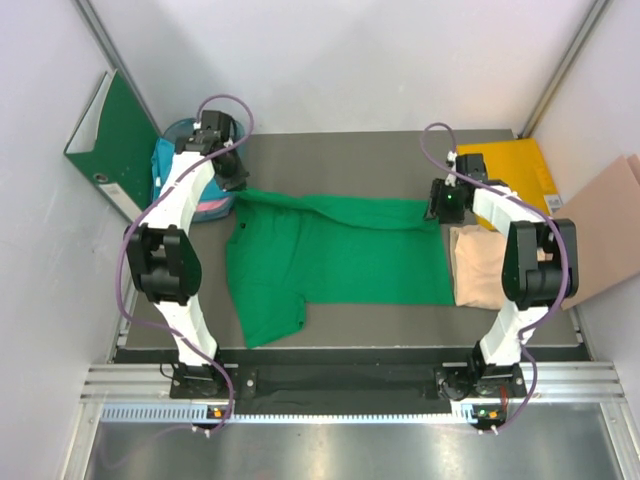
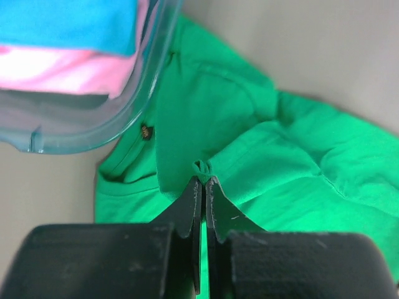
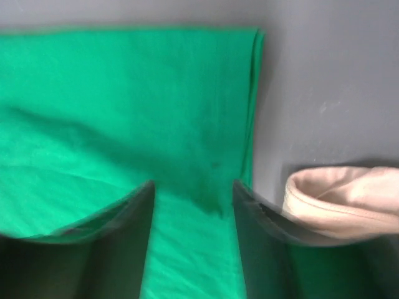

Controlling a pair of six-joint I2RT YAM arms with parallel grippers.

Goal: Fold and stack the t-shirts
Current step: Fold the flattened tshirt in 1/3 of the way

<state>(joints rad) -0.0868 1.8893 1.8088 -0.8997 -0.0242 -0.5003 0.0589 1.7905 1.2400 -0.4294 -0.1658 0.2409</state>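
Four t-shirts are in view. The green t-shirt (image 1: 340, 255) lies spread across the middle of the overhead frame on a dark grey surface (image 1: 350, 155). It is mostly flat, with creases along its upper edge and one flap reaching toward the lower left.

The beige t-shirt (image 1: 478, 268) sits folded at the right of the frame, just beside the green one's right edge. The blue t-shirt (image 2: 68, 22) and the pink t-shirt (image 2: 62, 65) lie bundled in a clear tub (image 2: 134, 106). The tub stands at the upper left of the overhead frame, and the blue shirt rests above the pink. The green shirt's upper left corner runs under the tub's rim.

The left claw (image 2: 204, 184) is at that upper left corner of the green shirt. Its fingers are pressed together, with a small pinch of green cloth caught between the tips. The right claw (image 3: 193, 193) is over the green shirt's upper right corner, near the doubled edge of the cloth. Its fingers are spread apart with green cloth showing between them. Whether they touch the cloth cannot be told.

Further out, a green ring binder (image 1: 112, 140) leans on the wall at the upper left. A yellow folder (image 1: 510, 165) lies flat at the upper right. A brown cardboard sheet (image 1: 605, 230) leans at the right edge.
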